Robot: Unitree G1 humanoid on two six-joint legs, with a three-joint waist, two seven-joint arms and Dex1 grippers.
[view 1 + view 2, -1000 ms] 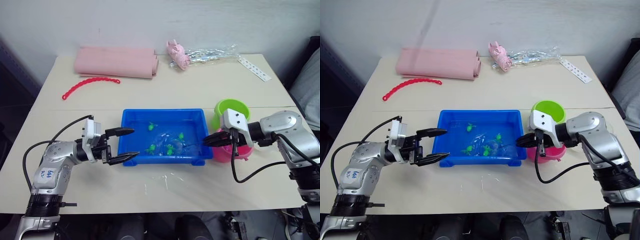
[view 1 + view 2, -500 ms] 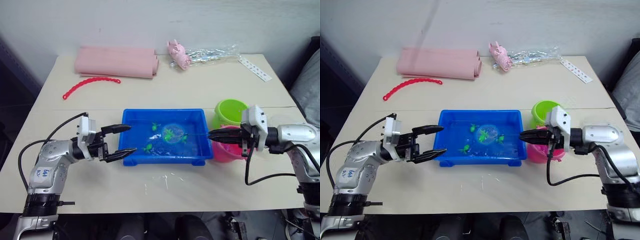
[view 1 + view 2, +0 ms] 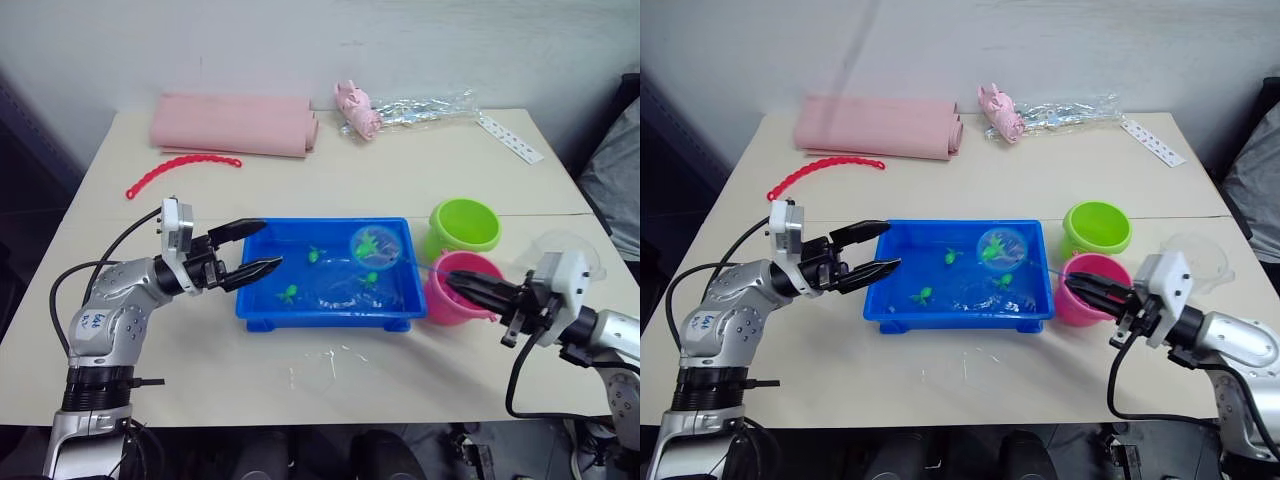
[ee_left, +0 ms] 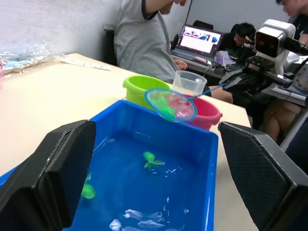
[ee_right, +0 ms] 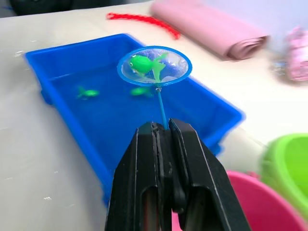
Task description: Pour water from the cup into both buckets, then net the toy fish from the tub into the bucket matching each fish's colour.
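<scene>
The blue tub holds water and three loose green toy fish. My right gripper is shut on the net's thin handle, over the pink bucket. The net hoop hangs above the tub's far right corner with one green fish in its mesh. Just behind the pink bucket stands the lime green bucket. The clear cup sits at the right, behind my right arm. My left gripper is open, its fingers spread over the tub's left rim and holding nothing.
A rolled pink cloth, a red bead chain, a pink toy with clear wrapping and a white strip lie along the table's far side. Water drops dot the table in front of the tub. In the left wrist view, people sit beyond the table.
My right arm has drawn back to the right and lifted the net out of the water with a green fish in it. My left gripper has moved up and forward over the tub's rim.
</scene>
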